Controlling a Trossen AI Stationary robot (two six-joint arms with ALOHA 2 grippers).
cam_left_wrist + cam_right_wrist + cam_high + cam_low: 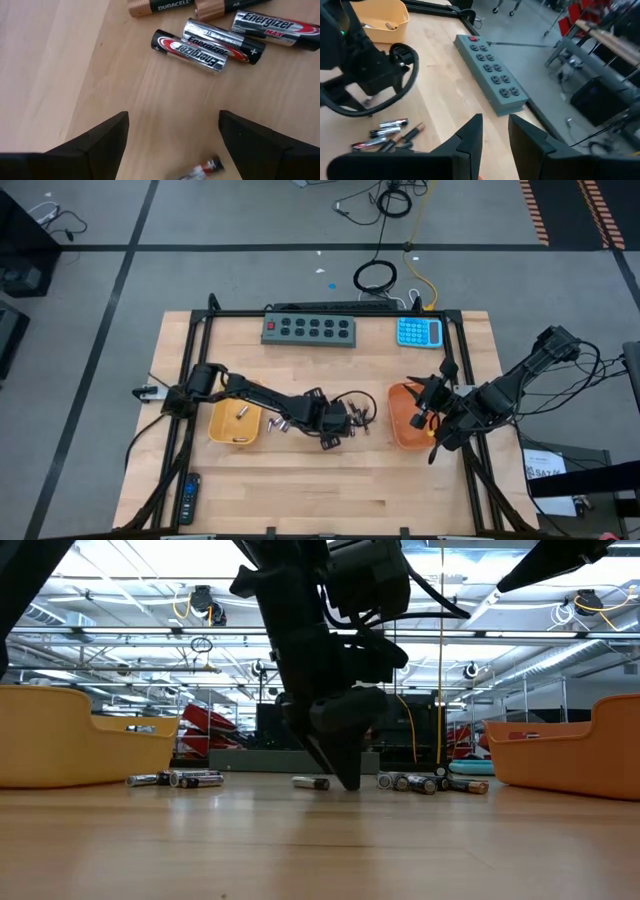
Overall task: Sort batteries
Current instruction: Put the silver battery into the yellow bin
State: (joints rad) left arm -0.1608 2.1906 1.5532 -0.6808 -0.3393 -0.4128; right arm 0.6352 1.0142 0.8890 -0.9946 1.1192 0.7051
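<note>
Tabletop [330, 490]: light wood, dark frame round its edge; carries two trays, loose batteries, a grey power strip [309, 329], a blue calculator [419, 332] and a black remote [188, 498].

Left arm: reaches from the left side over the middle of the tabletop. Left tool [332, 427] is low over the wood, tip near the surface in the low view. Fingers [100, 145] stand wide apart, nothing between them but one small battery [200, 169] lying on the wood.

Right arm: comes in from the right edge. Right tool [432, 412] hangs above the right tray. Fingers [470, 137] show only a narrow gap; nothing visible in it.

Left tray [237, 423]: yellow, a few batteries inside.

Right tray [408, 418]: orange, mostly under the right tool; contents not readable.

Batteries: loose group [352, 408] on bare wood between the trays, a few more [276, 423] just beside the yellow tray. Low view shows them scattered in a row [420, 783] across the wood.

Step in hand (judgement): left tool positioned for a pick from the loose group; many cells unsorted, so the task looks early to midway.

Next move (judgement): centre the open fingers over one cell, lower, close across its width, carry to the tray for its size. Cells touch one another, so a neighbour may roll.

Writing: "Energizer" on two silver-and-black cells [200, 47], "Energizer MAX" on a third [272, 26], "DURACELL" on a copper-topped one [160, 6], "AA" on another.
</note>
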